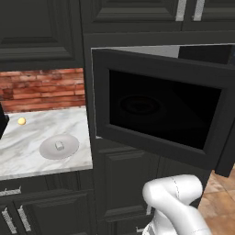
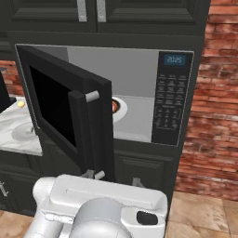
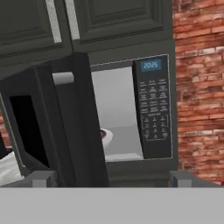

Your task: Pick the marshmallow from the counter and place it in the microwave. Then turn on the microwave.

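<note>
The marshmallow (image 1: 59, 146), a tiny whitish cube, rests on a round grey plate (image 1: 58, 147) on the marble counter (image 1: 27, 142), left of the microwave. The microwave (image 2: 169, 102) is built into dark cabinets and its door (image 1: 160, 110) is swung wide open to the left. Inside it, the grey cavity holds a white turntable (image 2: 119, 107) with a red ring. In the hand view my gripper (image 3: 111, 179) faces the microwave (image 3: 153, 109) from a distance, its two fingertips (image 3: 41, 178) far apart with nothing between them. It is well away from the marshmallow.
A small yellow ball (image 1: 21, 121) lies on the counter behind the plate. A black coffee machine (image 1: 2, 123) stands at the counter's left edge. The open door juts out to the right of the counter. A brick wall (image 2: 214, 116) runs right of the microwave.
</note>
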Controlling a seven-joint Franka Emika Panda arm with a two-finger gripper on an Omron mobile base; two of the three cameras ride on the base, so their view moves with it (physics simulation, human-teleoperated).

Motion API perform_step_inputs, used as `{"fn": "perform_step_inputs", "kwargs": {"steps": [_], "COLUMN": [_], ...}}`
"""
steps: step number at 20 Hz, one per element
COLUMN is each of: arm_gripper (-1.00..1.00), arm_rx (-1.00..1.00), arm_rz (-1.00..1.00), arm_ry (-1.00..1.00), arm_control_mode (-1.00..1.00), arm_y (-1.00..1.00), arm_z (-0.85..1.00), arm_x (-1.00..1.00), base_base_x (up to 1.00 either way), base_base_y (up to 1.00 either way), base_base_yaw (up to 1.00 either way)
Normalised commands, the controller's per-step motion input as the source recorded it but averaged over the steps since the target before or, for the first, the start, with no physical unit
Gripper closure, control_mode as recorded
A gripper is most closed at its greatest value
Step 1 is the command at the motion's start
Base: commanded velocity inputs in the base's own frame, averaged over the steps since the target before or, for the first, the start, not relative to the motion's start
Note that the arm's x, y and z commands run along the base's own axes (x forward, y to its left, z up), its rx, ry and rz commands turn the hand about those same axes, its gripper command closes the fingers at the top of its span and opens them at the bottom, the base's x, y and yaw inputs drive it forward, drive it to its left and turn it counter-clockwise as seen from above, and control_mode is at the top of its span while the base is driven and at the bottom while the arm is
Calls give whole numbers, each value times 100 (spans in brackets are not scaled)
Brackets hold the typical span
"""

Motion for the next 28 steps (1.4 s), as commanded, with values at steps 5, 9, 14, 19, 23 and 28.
{"fn": "perform_step_inputs", "kwargs": {"steps": [5,9,14,19,23,28], "arm_gripper": [-100,-100,-100,-100,-100,-100], "arm_rx": [0,0,0,-1,-4,-3], "arm_rz": [14,13,8,1,0,2], "arm_ry": [0,0,0,1,0,0], "arm_control_mode": [-100,-100,-100,-100,-100,-100], "arm_y": [0,0,0,0,0,0], "arm_z": [-11,-9,-8,-7,-14,-14], "arm_x": [27,28,27,20,27,39], "base_base_x": [0,0,0,0,0,0], "base_base_y": [0,0,0,0,0,0], "base_base_yaw": [0,0,0,0,0,0]}}
